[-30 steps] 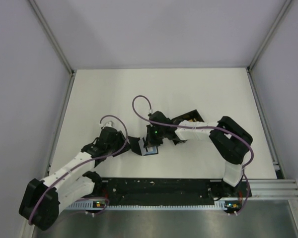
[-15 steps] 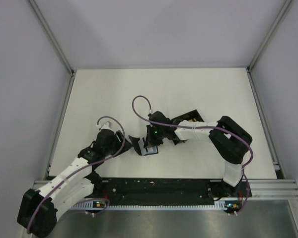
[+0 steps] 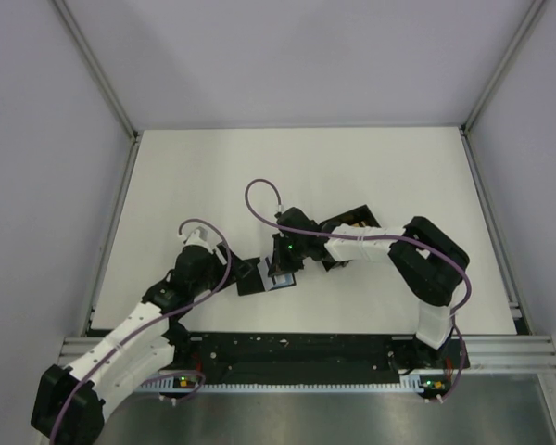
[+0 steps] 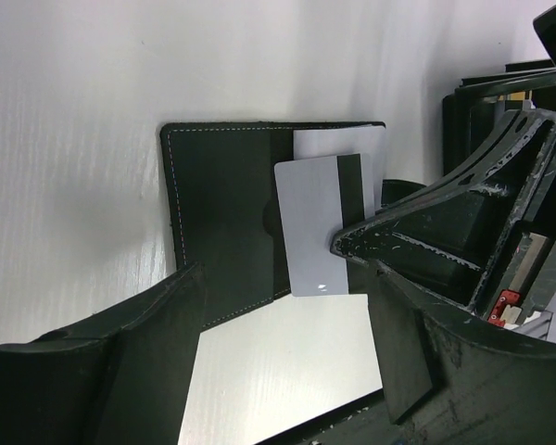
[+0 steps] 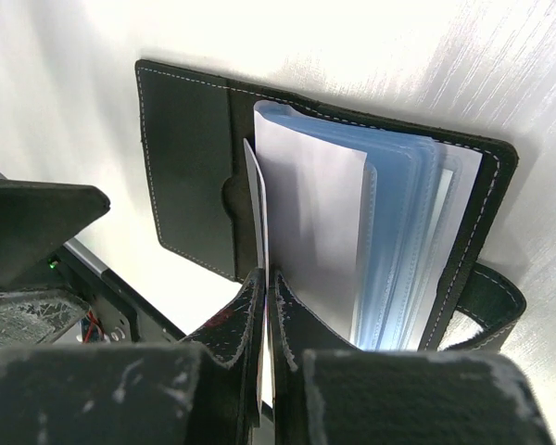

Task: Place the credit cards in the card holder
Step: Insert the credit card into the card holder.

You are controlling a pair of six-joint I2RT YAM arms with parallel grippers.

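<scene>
Card holder [image 4: 222,213] stitched black leather; right jaws pinch white card [image 4: 306,232]; left jaws spread, empty.

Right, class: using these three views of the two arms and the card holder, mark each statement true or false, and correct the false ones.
1. The right pincer is shut on a card. True.
2. The left pincer is clamped on the card holder. False: its jaws stand open, gripping nothing.
3. The card holder lies opened on the table. True.
4. Its plastic sleeves are red. False: they are blue.
5. The open black box lies nearer the arm bases than the card holder. False: it lies farther back.
</scene>
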